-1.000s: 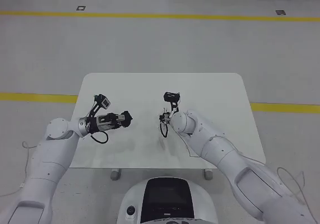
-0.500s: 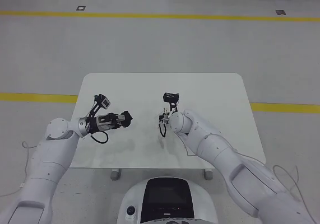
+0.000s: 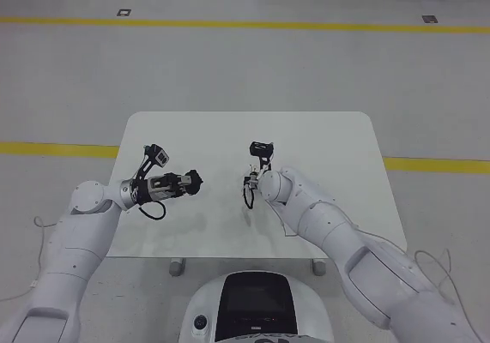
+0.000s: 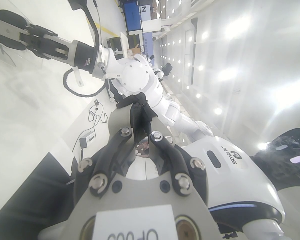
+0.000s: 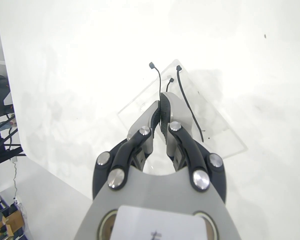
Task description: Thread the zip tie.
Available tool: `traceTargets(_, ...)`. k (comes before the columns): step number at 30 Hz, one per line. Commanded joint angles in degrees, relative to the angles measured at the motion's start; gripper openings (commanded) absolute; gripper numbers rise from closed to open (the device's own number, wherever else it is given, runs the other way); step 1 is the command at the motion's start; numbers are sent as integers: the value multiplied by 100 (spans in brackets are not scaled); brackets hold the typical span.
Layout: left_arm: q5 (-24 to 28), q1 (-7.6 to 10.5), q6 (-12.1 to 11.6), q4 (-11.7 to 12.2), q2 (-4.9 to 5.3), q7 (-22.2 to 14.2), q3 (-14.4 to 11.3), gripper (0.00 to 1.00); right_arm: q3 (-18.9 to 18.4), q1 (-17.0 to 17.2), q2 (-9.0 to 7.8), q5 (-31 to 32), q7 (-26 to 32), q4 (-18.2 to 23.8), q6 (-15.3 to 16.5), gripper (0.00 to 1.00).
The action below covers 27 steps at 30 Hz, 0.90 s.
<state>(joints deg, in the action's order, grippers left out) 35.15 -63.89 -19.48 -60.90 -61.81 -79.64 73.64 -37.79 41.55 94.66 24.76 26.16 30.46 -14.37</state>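
Observation:
My right gripper is shut on a thin black zip tie. The tie stands up from between the pads, with its head at the far end. Below it a clear plate lies on the white table, carrying a second zip tie and a short third one partly hidden by a finger. In the top view the right gripper hangs near the table's middle. My left gripper is held a short way to its left, pointing at it, fingers shut on a black object that sticks out past their tips.
The clear plate is the only object on the table. The white tabletop stretches bare to the rounded edges. Grey floor with yellow lines surrounds the table.
The right arm's forearm has shifted slightly toward the left. The left gripper keeps its place and stays shut; the right one has moved slightly down and closed.

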Motion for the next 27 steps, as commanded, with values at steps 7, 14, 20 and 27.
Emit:
traceTargets(7,0,0,0,0,0,0,0,0,-206,45,-29,-57,-155,59,246,0)
traceTargets(14,0,0,0,0,0,0,0,0,-638,371,-299,-19,-183,747,569,0)
traceTargets(20,0,0,0,0,0,0,0,0,-1238,970,-635,17,-42,1971,584,0)
traceTargets(27,0,0,0,0,0,0,0,0,-1238,970,-635,17,-42,1971,584,0)
